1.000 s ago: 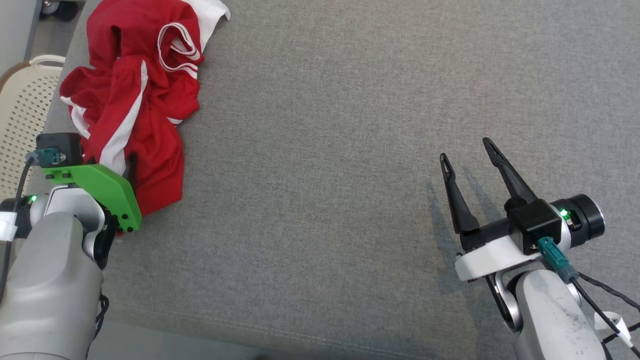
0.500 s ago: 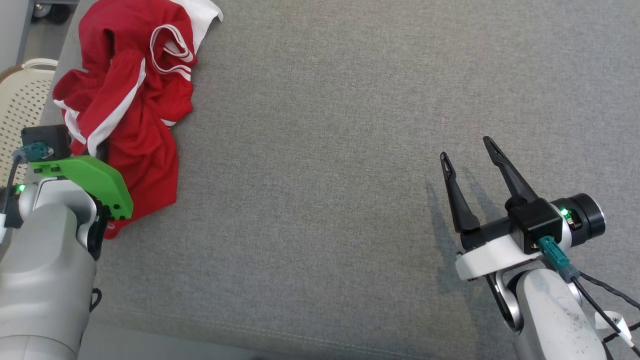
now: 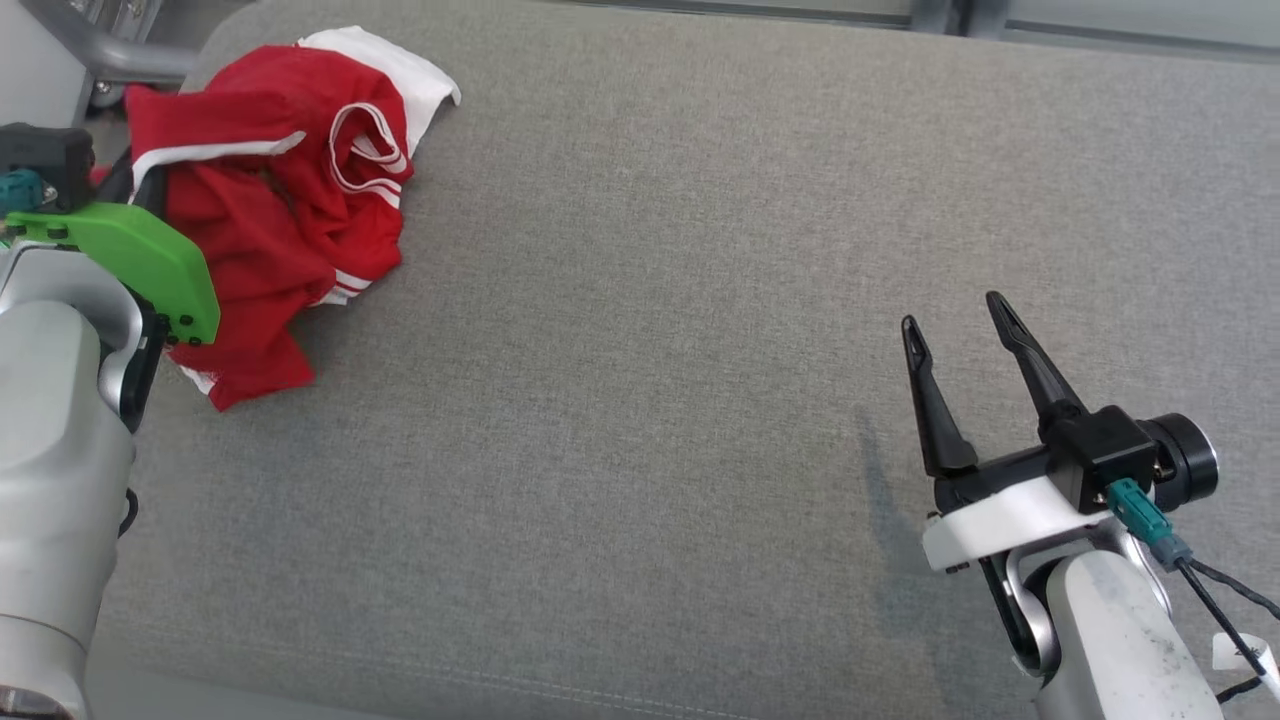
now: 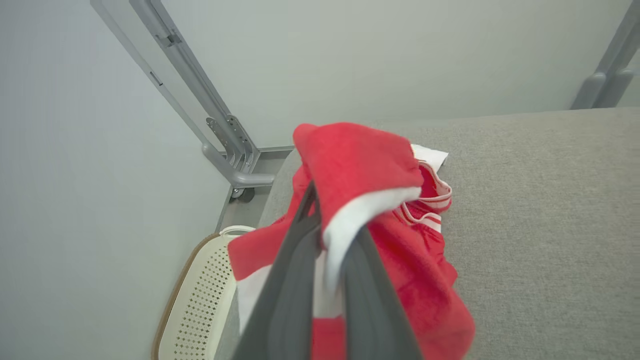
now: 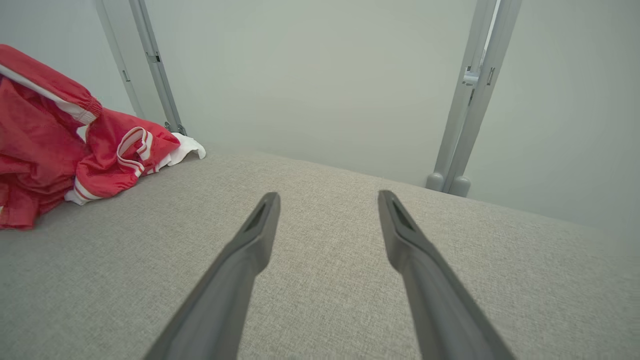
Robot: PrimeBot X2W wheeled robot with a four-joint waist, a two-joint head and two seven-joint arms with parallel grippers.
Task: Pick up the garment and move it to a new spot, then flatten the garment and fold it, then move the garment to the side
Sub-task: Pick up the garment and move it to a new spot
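None of the steps looks finished: left gripper [image 4: 330, 225] fingers pinch the red garment [image 3: 270, 220], bunched at ten o'clock on the surface [image 3: 650, 400]; right gripper [image 3: 952, 312], at four o'clock, fingers spread. Moving, flattening, folding remain.

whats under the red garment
The grey cushioned surface lies under the red garment, and the left gripper is shut on one fold of it. Anything beneath the bunched cloth is covered and cannot be seen.

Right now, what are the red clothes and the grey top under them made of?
The red garment looks like thin sports fabric, maybe polyester: it crumples into soft folds. The grey surface looks like matte woven cloth: a weave and a stitched seam show.
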